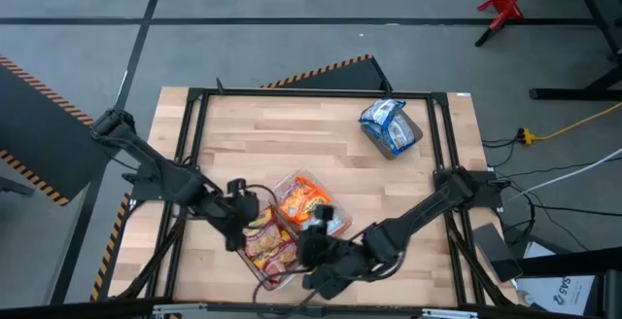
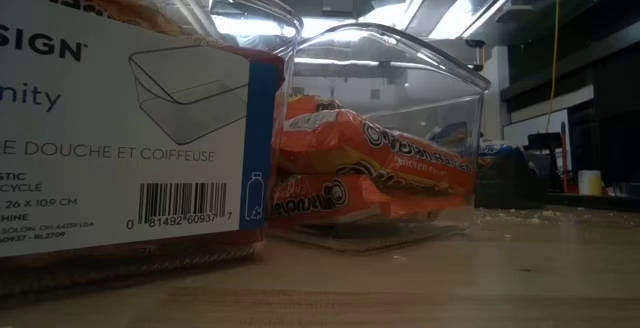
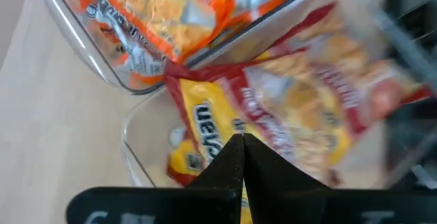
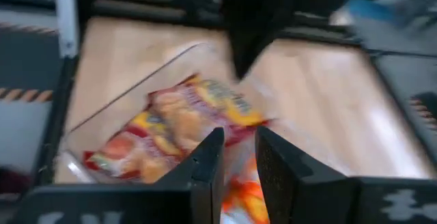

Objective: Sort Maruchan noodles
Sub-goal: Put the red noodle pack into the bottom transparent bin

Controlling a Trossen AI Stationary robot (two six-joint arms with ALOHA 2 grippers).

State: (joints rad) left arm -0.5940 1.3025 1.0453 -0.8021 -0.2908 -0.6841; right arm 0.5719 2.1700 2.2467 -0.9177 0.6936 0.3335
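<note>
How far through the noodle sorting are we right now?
Mostly sorted, it looks like. Orange packets sit in one clear tub, red packets in the neighbouring tub, blue packets in a far tub. In hand: the left gripper, shut, and the right gripper, slightly open, both hover over the red tub. No loose packets show on the table.

Clear tubs on a wooden tabletop — framed by black rails.

Two clear plastic tubs sit side by side near the front edge; the nearer tub carries a white barcode label — orange-striped floor tape lies beyond.
</note>
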